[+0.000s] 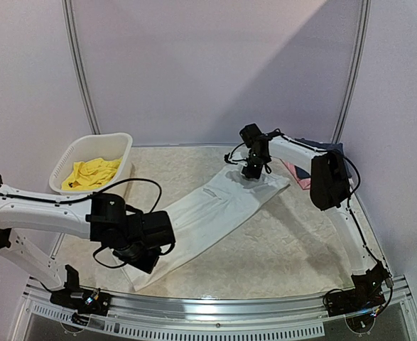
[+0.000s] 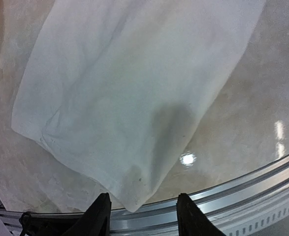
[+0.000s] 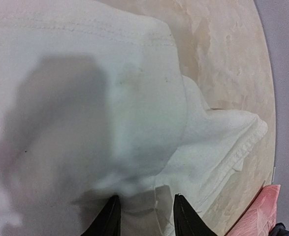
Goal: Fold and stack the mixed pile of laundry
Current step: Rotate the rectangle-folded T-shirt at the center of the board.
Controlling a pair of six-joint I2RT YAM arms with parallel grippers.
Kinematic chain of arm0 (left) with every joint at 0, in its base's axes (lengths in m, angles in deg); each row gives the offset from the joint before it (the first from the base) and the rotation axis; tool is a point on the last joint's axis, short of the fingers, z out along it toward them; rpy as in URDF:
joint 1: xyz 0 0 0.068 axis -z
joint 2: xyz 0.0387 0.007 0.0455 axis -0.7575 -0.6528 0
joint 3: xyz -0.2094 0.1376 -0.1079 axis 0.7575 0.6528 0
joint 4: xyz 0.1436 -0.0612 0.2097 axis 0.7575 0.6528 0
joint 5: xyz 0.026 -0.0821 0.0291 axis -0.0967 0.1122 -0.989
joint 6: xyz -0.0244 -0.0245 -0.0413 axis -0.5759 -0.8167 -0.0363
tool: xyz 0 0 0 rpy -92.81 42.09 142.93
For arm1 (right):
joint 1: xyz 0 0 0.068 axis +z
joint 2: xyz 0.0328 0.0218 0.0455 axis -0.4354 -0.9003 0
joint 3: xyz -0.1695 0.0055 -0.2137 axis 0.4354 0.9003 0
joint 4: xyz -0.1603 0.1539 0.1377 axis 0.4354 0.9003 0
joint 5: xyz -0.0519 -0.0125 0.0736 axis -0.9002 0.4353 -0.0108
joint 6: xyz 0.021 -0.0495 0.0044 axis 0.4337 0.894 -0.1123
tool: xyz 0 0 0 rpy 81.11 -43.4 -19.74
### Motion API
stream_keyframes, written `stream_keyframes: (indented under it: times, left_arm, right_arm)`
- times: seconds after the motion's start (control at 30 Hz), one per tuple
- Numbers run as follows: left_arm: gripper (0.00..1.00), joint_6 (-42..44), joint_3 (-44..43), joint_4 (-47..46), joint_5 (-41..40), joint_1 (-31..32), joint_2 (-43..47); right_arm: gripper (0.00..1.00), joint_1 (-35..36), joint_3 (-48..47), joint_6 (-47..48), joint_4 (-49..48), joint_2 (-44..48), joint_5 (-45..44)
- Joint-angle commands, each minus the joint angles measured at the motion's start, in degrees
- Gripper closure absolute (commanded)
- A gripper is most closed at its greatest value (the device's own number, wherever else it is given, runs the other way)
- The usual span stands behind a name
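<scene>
The table (image 1: pixel 293 249) has a beige, marbled top and a metal rail (image 1: pixel 229 307) along its near edge. A white T-shirt (image 1: pixel 215 213) lies on it in a long diagonal band, from the near edge left of the middle up towards the far right corner. A white plastic basket (image 1: pixel 66 160) stands in the far left corner. A pink cloth (image 1: pixel 299 176) lies at the right edge, near the far corner.

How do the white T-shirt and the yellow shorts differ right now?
The white T-shirt lies stretched long and flat on the table; the yellow shorts sit crumpled in the white basket. The T-shirt covers far more area than the shorts. Both are soft cloth, neither stacked.
</scene>
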Motion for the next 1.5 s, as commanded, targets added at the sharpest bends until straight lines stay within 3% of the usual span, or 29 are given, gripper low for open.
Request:
stream_keyframes:
  times: [0.0, 0.17, 0.27, 0.37, 0.57, 0.77, 0.87, 0.97, 1.17, 1.47]
  left_arm:
    - [0.52, 12.2, -8.3, 4.9, -2.3, 1.7, -5.4]
    - [0.5, 23.8, -10.4, 5.8, 3.4, 2.5, -13.9]
    - [0.5, 25.7, -8.8, 5.0, 6.5, 2.7, -17.6]
    - [0.5, 25.3, -8.7, 6.2, 3.4, 3.0, -21.0]
    - [0.5, 26.1, -7.1, 3.4, 3.6, 3.7, -24.5]
    - [0.62, 27.3, -6.0, -0.2, 7.0, 4.9, -27.4]
    - [0.79, 29.0, -6.7, -0.9, 8.2, 5.6, -29.2]
    - [0.98, 30.8, -8.5, -1.4, 9.9, 6.6, -30.3]
    - [1.0, 34.8, -14.5, 0.5, 10.8, 9.3, -32.8]
    - [0.99, 40.3, -26.2, 5.8, 11.7, 9.9, -36.9]
  right_arm:
    - [0.61, 0.0, 0.6, -0.1, -4.2, -1.1, 0.8]
    - [0.55, -0.1, 8.6, -4.6, -3.3, 14.7, 6.6]
    - [0.5, -0.3, 18.1, -6.8, -4.7, 25.2, 8.6]
    - [0.48, -0.9, 28.1, -8.9, -5.6, 33.6, 10.6]
    - [0.47, -3.2, 39.3, -14.8, -3.6, 38.7, 17.7]
    - [0.48, -6.2, 43.6, -24.0, -3.5, 36.4, 24.3]
    - [0.54, -6.3, 42.8, -29.0, -3.0, 32.5, 21.8]
    - [0.63, -6.0, 41.6, -28.4, -2.6, 29.2, 17.5]
    - [0.68, -5.9, 36.8, -24.6, -4.1, 21.8, 11.9]
    - [0.67, -5.4, 15.1, -24.4, 0.4, 6.6, 8.1]
